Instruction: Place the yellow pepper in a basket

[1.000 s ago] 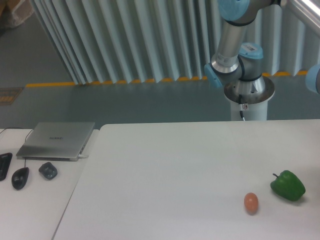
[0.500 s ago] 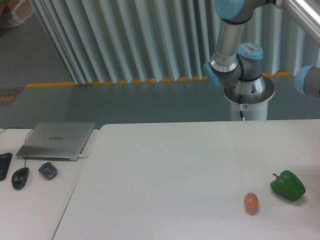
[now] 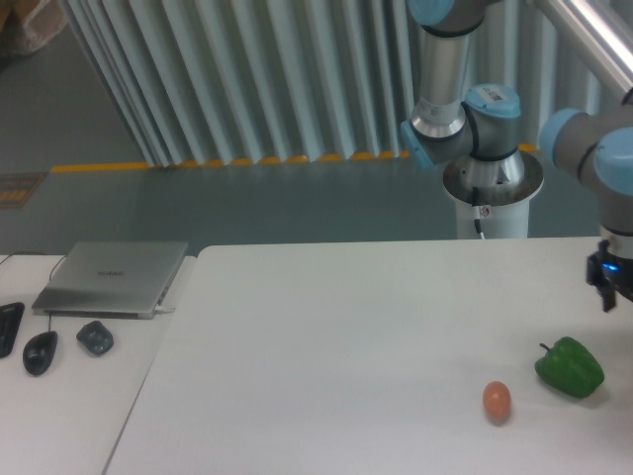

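- Camera view, only one: white tabletop (image 3: pixel 336 346) fills the lower part, grey floor with a yellow stripe and ribbed wall panels behind it.
- Tool (image 3: pixel 608 287) enters at the far right edge, cut off by the frame; dark body with a small blue light, hanging well above the tabletop.
- Tool state: cannot tell, fingers mostly out of frame and too small to read.
- Nothing seen held in the tool.
- Green pepper (image 3: pixel 570 367) lies on the tabletop near the right edge, stem pointing up-left, below and a little left of the tool, not touching it.
- Small orange egg-shaped thing (image 3: pixel 497 401) stands left of the green pepper, slightly nearer the front edge, close to it but apart.
- Yellow pepper: not in view anywhere in this frame.
- Basket: not in view either.
- Arm base (image 3: pixel 492 183) sits behind the tabletop's far edge, up and left of the green pepper; grey links with light blue joint caps rise from it and leave the top of the frame.
- Another blue-capped joint (image 3: pixel 593 148) at the right edge, above the tool.
- Far left of the green pepper, on a separate side surface: closed silver laptop (image 3: pixel 114 277).
- Black mouse (image 3: pixel 40 351) in front of the laptop, small dark grey object (image 3: pixel 95 337) just right of the mouse.
- Edge of a black keyboard (image 3: pixel 8 327) at the left frame border, beside the mouse.
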